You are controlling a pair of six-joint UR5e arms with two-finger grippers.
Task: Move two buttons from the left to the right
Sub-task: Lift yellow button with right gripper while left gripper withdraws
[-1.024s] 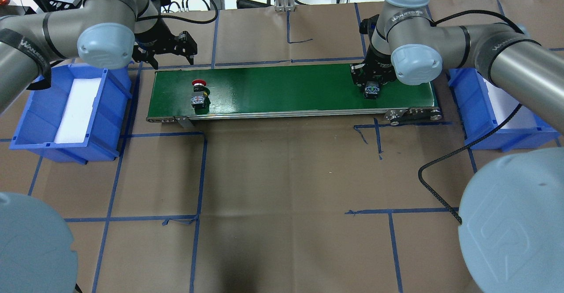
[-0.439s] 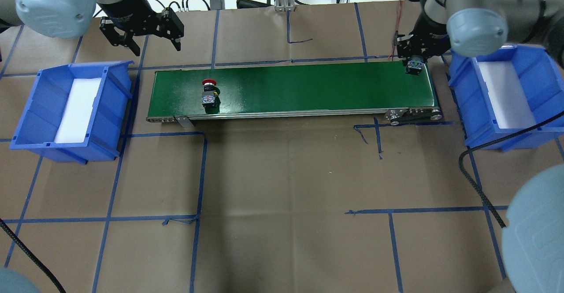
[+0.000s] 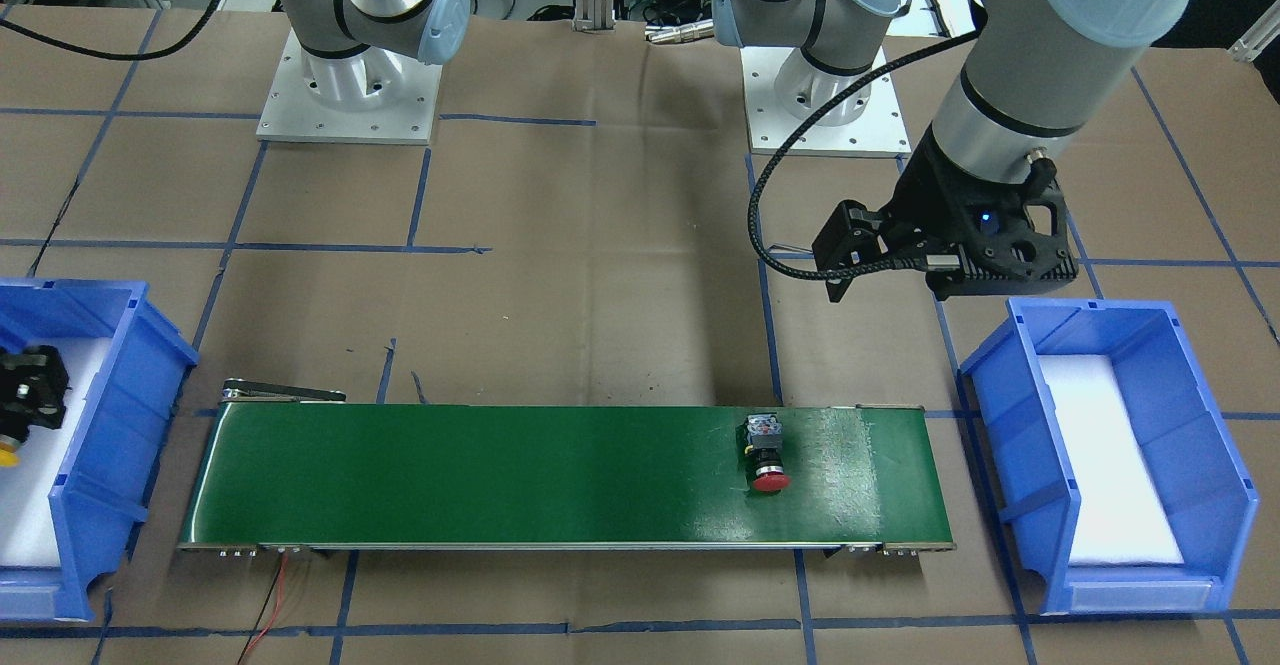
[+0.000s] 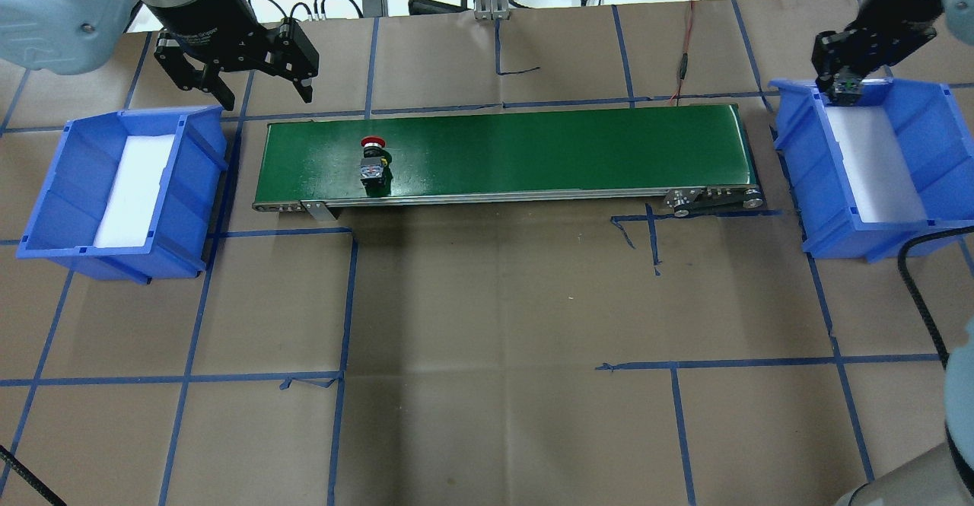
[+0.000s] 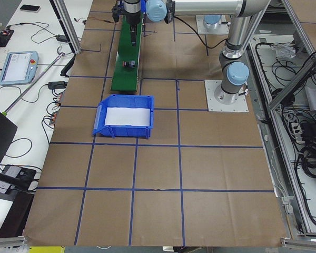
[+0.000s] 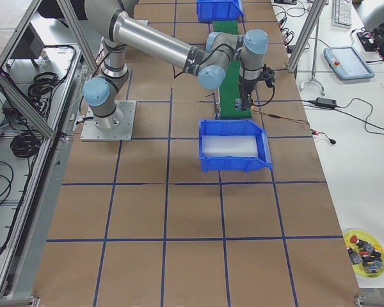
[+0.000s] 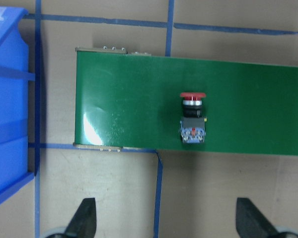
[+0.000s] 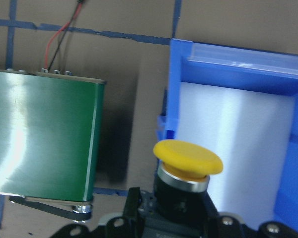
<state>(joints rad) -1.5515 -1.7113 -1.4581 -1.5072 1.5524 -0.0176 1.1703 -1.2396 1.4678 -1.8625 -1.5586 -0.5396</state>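
- Yellow button (image 8: 187,157): gripped in the right hand (image 4: 845,89), whose fingers are closed on its dark body. The yellow cap sticks out beyond the fingers.
- In the overhead view, that hand and the button hang over the 11 o'clock corner of the right bin (image 4: 940,148). The button is held up off the white foam (image 4: 875,163) that lines the bin's floor.
- Red button (image 4: 371,157): lies on its side on the green belt (image 4: 548,148), near the belt's 9 o'clock end. Its red cap points to 12 o'clock and its grey base to 6 o'clock. Nothing touches it.
- Left hand (image 4: 266,97): spread wide and holding nothing. It sits at about 11 o'clock from the red button, off the belt, above the gap between the belt's far corner and the left bin (image 4: 190,179).
- In the left wrist view, two dark fingertips (image 7: 85,218) show at the 6 o'clock edge, far apart. The red button lies on the belt higher up in that view, toward 12 o'clock.
- Belt: a long, flat green strip running from 9 o'clock to 3 o'clock across the far half of the counter (image 4: 494,300), with a blue bin just off each end.
- Left bin: blue, at the belt's 9 o'clock end, lined with white foam like the right one.
- Counter: covered in brown paper and marked into squares by blue tape (image 4: 348,300).
- Wire (image 4: 689,34): thin, red and black, running from the belt's 1 o'clock corner toward 12 o'clock.
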